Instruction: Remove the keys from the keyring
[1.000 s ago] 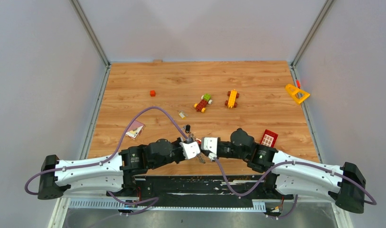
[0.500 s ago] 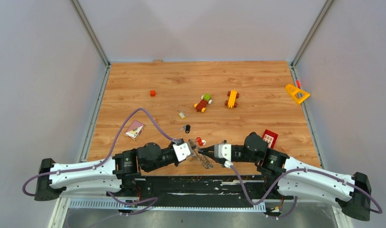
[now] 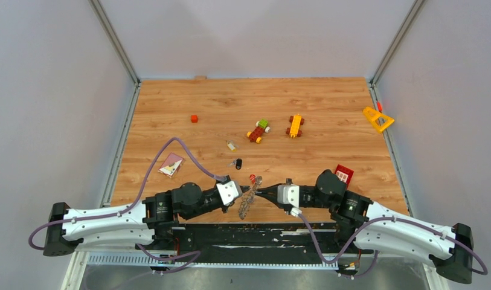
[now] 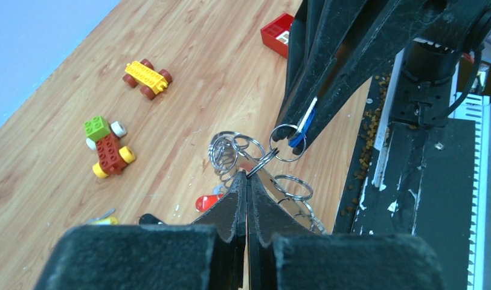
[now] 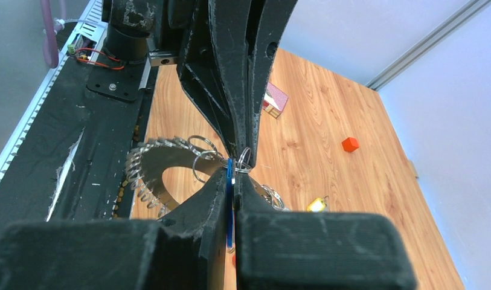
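Left tool (image 4: 247,176) first: had it pinched together on what looked like a small split ring (image 4: 259,164), and right tool (image 5: 234,172) clamped on blue key (image 4: 298,136), with tips nearly touching. Judged these opposed grips as meant to pull key against ring and work it off the wire. Found keyring (image 5: 147,166) hanging tilted under both tools, over near edge of worktop (image 3: 327,103), with more small rings bunched above it. Saw red key (image 3: 252,177) and black key (image 3: 238,162) lying loose just beyond, apparently off already. Noted toy cars (image 3: 258,130), red block (image 3: 342,176) beside right arm, yellow triangle (image 3: 378,119), cube (image 3: 194,118) and card (image 3: 171,164), all apart from the grip and none in the way. Reckoned the true obstruction to be the tangle of small rings, plus each tool crowding the other's view.
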Motion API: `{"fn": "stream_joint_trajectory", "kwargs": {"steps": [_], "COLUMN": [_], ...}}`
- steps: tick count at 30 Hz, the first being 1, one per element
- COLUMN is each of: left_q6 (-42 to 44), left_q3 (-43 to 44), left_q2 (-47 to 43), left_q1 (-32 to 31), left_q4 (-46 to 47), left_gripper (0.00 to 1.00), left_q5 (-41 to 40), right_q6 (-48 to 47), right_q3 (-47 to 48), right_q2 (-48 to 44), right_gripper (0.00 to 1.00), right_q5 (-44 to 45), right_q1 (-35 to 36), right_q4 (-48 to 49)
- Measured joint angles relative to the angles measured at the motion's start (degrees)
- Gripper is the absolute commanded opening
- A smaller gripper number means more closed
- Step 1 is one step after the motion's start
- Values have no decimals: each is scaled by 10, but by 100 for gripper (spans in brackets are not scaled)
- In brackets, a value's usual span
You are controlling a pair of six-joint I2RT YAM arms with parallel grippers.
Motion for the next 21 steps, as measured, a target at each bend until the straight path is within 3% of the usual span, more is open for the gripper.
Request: {"fn": "stream_joint_trajectory", "kwargs": {"steps": [12, 21], "left_q6": [-12, -10], "left_q3": [-57, -56], "left_q2": [-32, -13], "left_q1": [1, 3], "left_q4": [73, 67], "left_gripper": [0, 0], "left_q5": [29, 31], "right_q6": [12, 22], "right_q3": [-8, -6], "right_q2": [-6, 34], "right_gripper": [0, 0], "right_q5": [30, 45], "right_q1": [1, 2], "right_q4": [17, 43]}}
